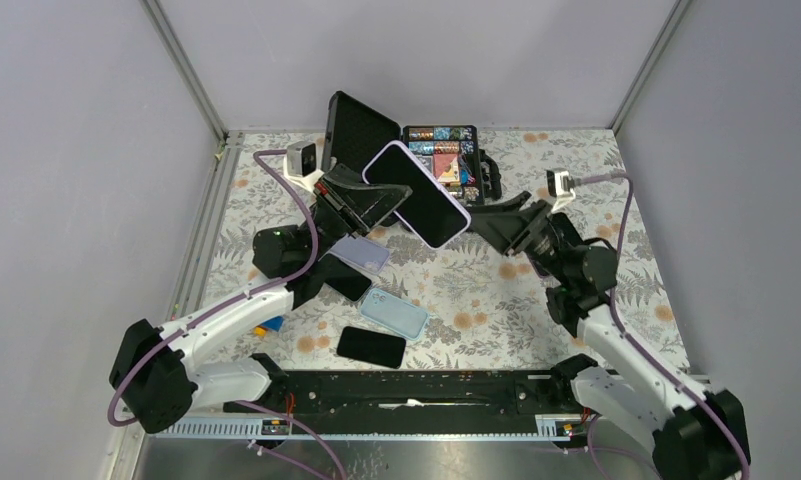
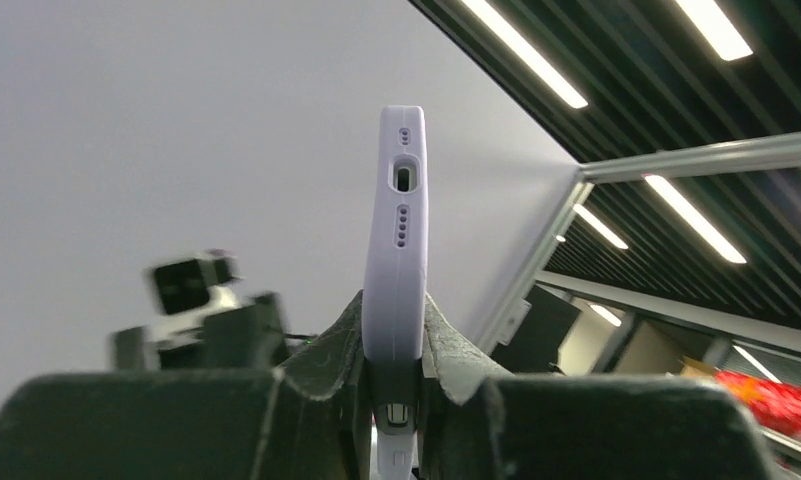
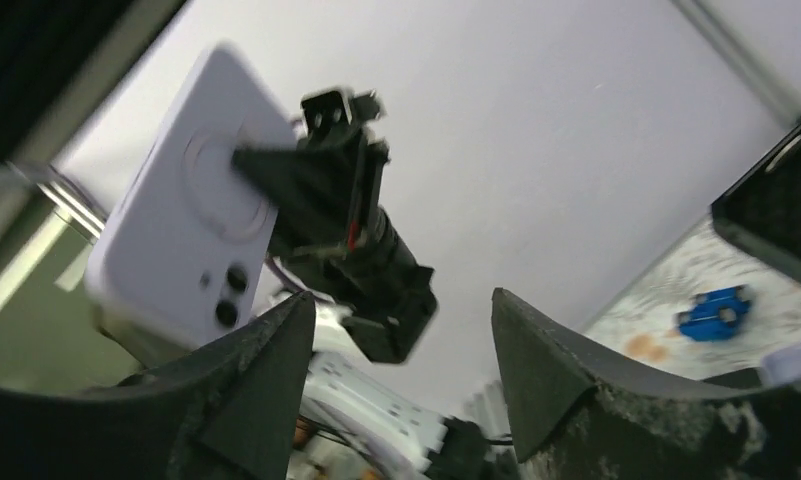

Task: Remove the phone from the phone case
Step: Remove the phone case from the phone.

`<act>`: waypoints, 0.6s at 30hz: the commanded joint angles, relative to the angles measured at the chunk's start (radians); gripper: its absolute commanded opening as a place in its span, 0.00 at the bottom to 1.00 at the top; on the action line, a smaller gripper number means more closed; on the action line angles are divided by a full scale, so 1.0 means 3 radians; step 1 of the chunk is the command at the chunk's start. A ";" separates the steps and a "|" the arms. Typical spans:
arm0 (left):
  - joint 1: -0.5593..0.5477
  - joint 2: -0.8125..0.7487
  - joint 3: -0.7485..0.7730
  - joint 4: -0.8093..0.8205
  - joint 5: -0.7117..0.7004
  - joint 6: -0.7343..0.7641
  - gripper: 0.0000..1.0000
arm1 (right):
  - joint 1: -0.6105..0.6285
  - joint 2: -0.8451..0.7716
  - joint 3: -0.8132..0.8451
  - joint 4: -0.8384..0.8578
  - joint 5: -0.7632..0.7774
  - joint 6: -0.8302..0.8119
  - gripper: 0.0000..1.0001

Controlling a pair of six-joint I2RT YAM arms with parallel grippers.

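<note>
One black-screened smartphone (image 1: 423,197) sits inside its pale lavender soft phone case (image 2: 397,250), raised in the air above the floral-patterned bench (image 1: 536,295) and pinched across its flat faces by the left end effector (image 1: 368,203), which is clenched on the cased phone. Just beside the phone's lower right end, the right end effector (image 1: 498,226) is released, its fingers spread and touching nothing. On the bench below lie a lilac case (image 1: 362,253), a light-blue case (image 1: 394,312) and a flat black phone (image 1: 371,346), with an open black box (image 1: 446,160) behind.
</note>
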 commanded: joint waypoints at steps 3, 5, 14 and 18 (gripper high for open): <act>0.0018 -0.0135 0.0079 -0.0429 -0.0507 0.0360 0.00 | 0.0286 -0.0465 -0.0192 -0.0423 -0.0176 -0.1739 0.74; 0.0018 -0.0137 0.0084 -0.0538 -0.0587 0.0369 0.00 | 0.0397 -0.0483 -0.0240 -0.0358 -0.0268 -0.1971 0.74; 0.0018 -0.0102 0.0084 -0.0719 -0.0683 0.0262 0.00 | 0.0675 -0.0254 -0.0011 0.0052 -0.0157 -0.2113 0.78; 0.0020 -0.0075 0.0089 -0.0729 -0.0683 0.0228 0.00 | 0.0683 -0.0087 0.0098 0.0303 -0.0067 -0.1878 0.78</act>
